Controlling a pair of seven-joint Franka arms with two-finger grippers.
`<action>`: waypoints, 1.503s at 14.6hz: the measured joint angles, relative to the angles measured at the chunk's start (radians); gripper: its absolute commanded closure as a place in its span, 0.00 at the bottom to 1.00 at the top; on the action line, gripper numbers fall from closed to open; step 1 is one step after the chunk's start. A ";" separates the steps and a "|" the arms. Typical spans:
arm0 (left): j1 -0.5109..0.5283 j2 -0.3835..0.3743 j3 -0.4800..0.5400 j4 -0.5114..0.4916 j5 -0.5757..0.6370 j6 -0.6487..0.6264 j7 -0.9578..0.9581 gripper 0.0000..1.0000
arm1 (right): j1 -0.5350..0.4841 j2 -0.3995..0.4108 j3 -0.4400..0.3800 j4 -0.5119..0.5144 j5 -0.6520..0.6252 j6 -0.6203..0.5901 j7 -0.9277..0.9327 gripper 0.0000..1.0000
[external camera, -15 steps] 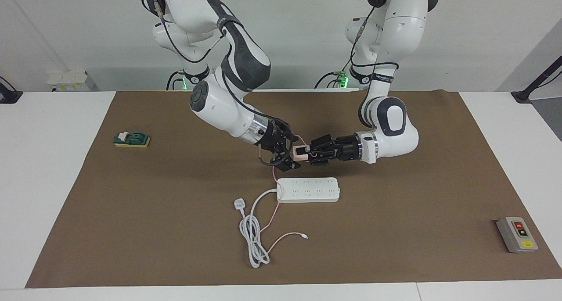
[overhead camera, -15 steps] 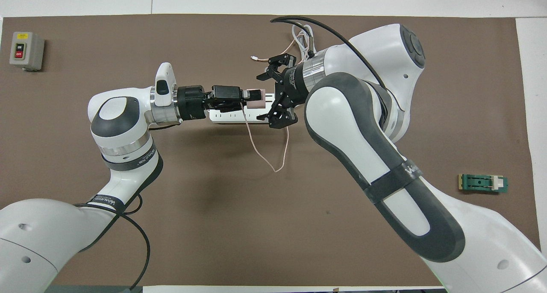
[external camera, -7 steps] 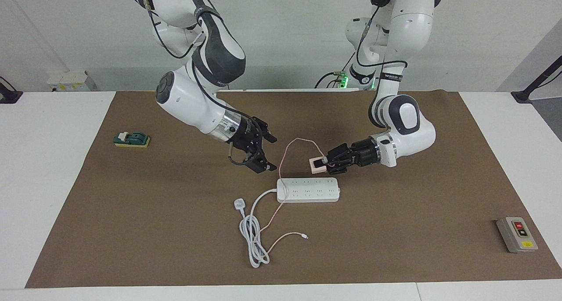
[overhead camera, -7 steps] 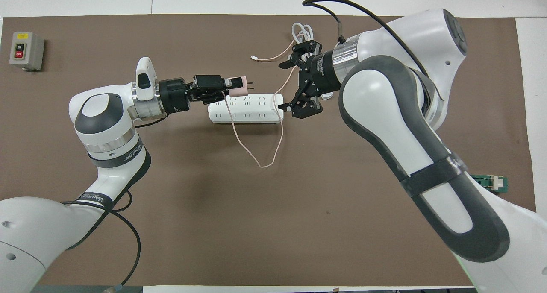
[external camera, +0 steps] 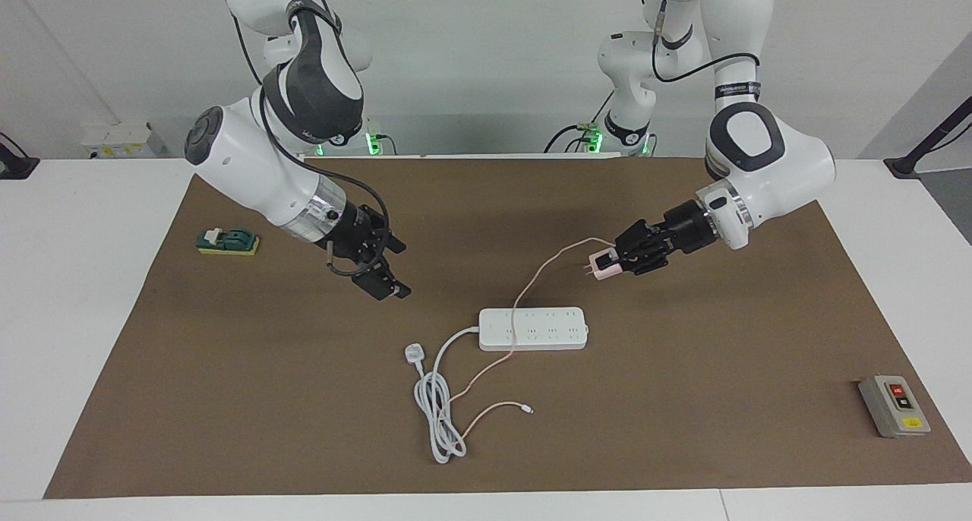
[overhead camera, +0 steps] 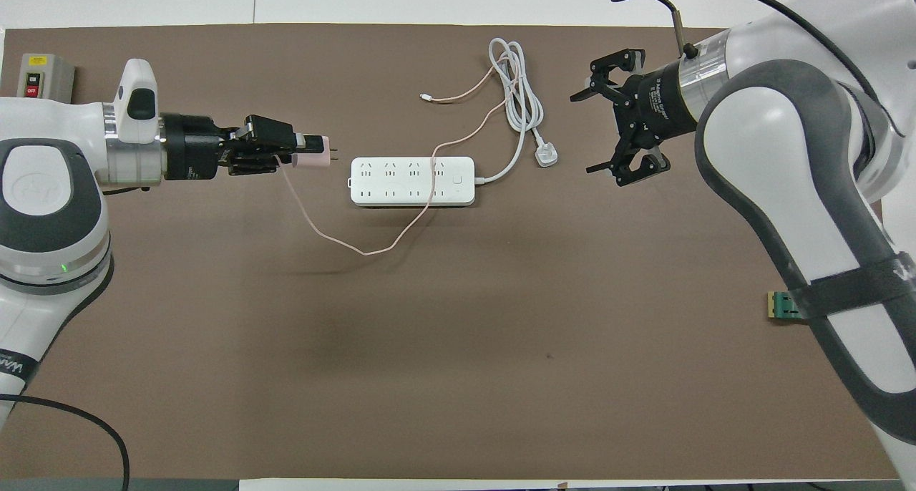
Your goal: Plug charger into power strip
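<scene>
The table [external camera: 114, 293] has a wide brown mat [external camera: 683, 399] with bare room all round the power strip [external camera: 534, 329], which lies flat mid-mat. Its thick white cord [external camera: 437, 399] coils on the side away from the robots. The right hand [external camera: 380, 266], fingers spread and holding nothing, hangs over open mat toward its own end. The left hand [external camera: 619, 261] is clamped on the charger [external camera: 601, 266], up in the air off the strip's end, prongs aimed toward the strip; the pink cable [external camera: 531, 285] drapes over the strip.
</scene>
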 measured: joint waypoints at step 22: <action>-0.036 -0.146 -0.022 0.040 0.934 -0.121 -0.489 1.00 | -0.224 -0.289 -0.014 -0.001 -0.456 -0.382 -1.294 0.00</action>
